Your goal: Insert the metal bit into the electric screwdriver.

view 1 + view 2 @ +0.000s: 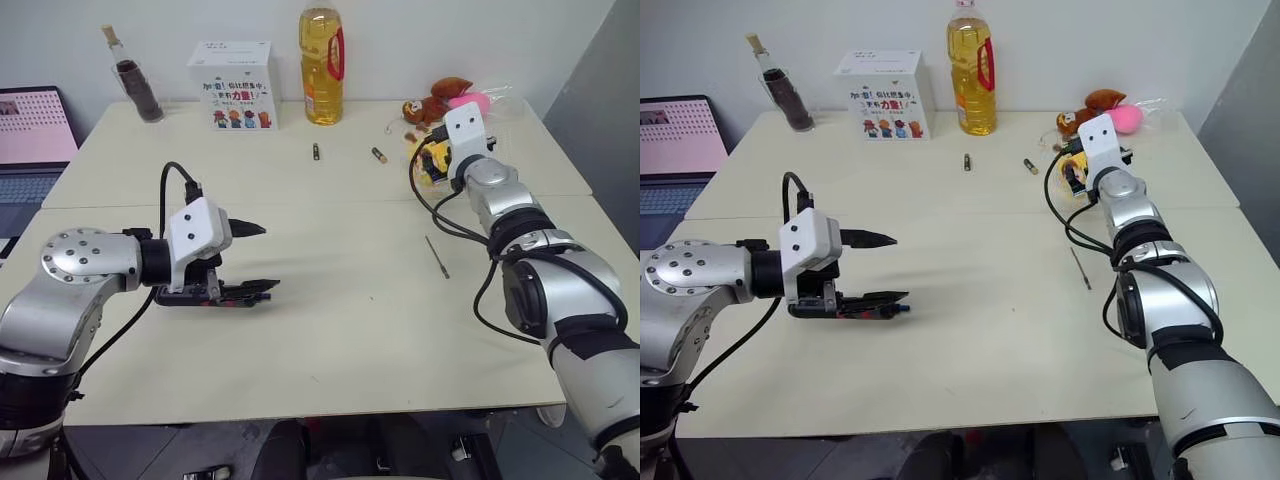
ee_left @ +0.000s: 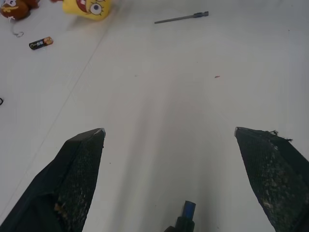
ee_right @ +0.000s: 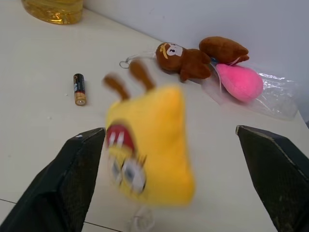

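Insertion not yet begun: metal bit (image 1: pixel 437 256) lying unheld on table (image 1: pixel 350 340), three o'clock of wide-open left gripper (image 1: pixel 255 258); right gripper (image 3: pixel 169 130) spread wide, empty, at yellow plush toy (image 3: pixel 149 145).

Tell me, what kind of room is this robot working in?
Probably an office or lab test space, not a home: plain pale tables pushed together against a bare wall, a laptop at one side, and odd practice items such as soft toys, batteries and an oil bottle.
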### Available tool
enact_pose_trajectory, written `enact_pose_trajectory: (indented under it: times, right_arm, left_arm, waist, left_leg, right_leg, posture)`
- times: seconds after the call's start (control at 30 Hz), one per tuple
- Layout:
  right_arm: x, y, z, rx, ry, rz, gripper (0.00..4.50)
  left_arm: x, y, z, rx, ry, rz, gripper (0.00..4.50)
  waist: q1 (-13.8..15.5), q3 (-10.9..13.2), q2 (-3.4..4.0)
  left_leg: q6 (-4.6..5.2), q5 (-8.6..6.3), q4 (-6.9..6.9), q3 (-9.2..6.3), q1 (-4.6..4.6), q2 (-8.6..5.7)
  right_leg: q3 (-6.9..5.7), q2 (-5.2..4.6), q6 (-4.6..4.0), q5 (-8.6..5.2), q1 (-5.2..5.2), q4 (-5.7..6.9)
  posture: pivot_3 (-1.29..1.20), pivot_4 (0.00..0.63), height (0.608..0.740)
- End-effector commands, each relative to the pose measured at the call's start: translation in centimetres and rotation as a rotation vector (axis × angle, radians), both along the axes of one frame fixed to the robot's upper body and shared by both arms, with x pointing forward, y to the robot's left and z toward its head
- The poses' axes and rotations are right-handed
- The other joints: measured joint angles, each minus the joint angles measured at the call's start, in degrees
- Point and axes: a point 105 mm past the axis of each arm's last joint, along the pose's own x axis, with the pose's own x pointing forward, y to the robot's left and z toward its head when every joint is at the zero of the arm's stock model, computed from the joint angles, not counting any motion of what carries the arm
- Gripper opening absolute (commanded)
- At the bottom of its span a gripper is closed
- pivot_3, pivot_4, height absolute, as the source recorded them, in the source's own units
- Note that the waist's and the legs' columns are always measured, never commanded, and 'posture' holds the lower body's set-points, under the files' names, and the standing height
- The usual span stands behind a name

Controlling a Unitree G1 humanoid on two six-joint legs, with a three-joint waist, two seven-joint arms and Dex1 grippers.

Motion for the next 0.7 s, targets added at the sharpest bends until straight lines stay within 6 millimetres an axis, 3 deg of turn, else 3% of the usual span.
enact_pose_trajectory:
  times: [0.03, 0.3, 0.53, 0.7]
  right_arm:
    - [0.1, 0.2, 3.2, -0.002, -0.094, 0.006, 4.47]
    - [-0.1, 0.5, 3.3, 0.001, -0.107, 0.086, 4.47]
    - [-1.8, 3.4, 1.0, 0.101, -0.041, 0.454, 4.47]
    - [-7.4, 6.5, -0.7, 0.188, -0.012, 0.828, 4.47]
  left_arm:
    - [0.0, 0.0, 1.2, -0.002, -0.051, 0.002, 4.5]
    - [0.2, 0.0, 1.0, -0.008, -0.049, 0.004, 4.5]
    - [0.5, 3.0, 1.1, 0.081, -0.016, 0.069, 4.5]
    - [-0.1, 7.3, 1.0, 0.302, 0.1, 0.074, 4.5]
  waist:
    - [0.0, 0.0, 0.0]
    - [0.0, 0.0, 0.0]
    - [0.0, 0.0, -0.01]
    - [0.4, 0.0, 0.01]
  left_leg:
    - [0.0, 0.0, 0.0, 0.0, 0.0, -0.01]
    - [-0.02, 0.01, 0.0, 0.0, 0.0, -0.01]
    - [0.02, -0.01, 0.0, -0.04, 0.01, 0.02]
    - [0.16, -0.09, 0.0, -0.11, -0.03, 0.14]
  right_leg:
    - [0.0, 0.0, 0.0, 0.0, 0.0, 0.0]
    - [-0.01, 0.01, 0.0, 0.0, 0.0, 0.01]
    - [-0.06, 0.05, 0.0, 0.0, 0.02, -0.01]
    - [-0.14, 0.09, 0.0, 0.0, 0.02, -0.03]
  posture:
    - [0.0, 0.15, 0.74]
    - [0.0, 0.15, 0.74]
    - [0.0, 0.15, 0.74]
    - [0.0, 0.15, 0.74]
